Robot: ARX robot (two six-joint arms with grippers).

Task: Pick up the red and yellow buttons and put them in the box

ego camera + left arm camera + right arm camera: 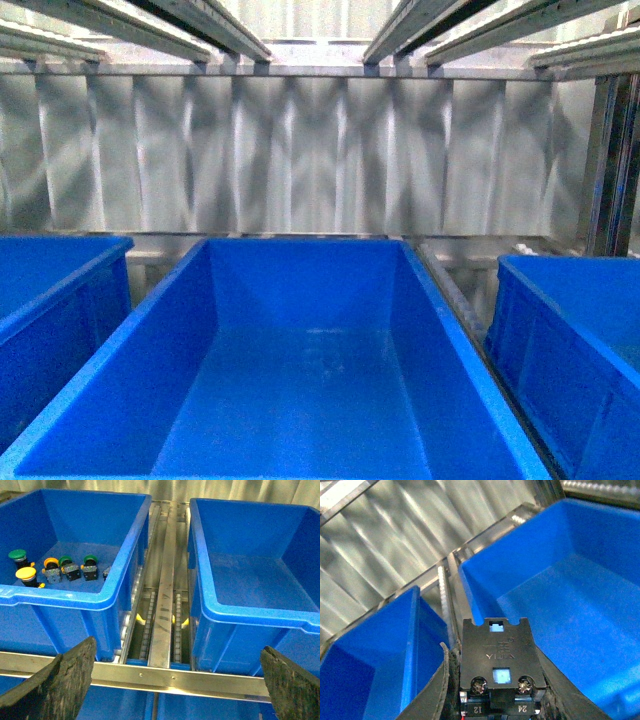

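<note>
Button (499,667) sits clamped in the right gripper (497,690), black terminal block facing the camera, long axis running out from the grip; cap hidden, so colour can't be told. Box (300,400) fills the lower middle of the front view, empty, rim unobstructed, seemingly ahead of that hand. Left gripper (175,680) hangs wide open, holding nothing, near the bin (75,597) where a yellow button (25,573) waits.

The box (300,290) stands in the middle, with a left bin (60,290) and a right bin (570,340) beside it, a wall (300,150) behind them and rails (230,30) overhead. Buttons (65,567) lie in a row inside the left bin, and a roller track (162,615) runs between that bin and the box. A switch (499,655) sits between the fingers of the right gripper (497,685), above the bins.
</note>
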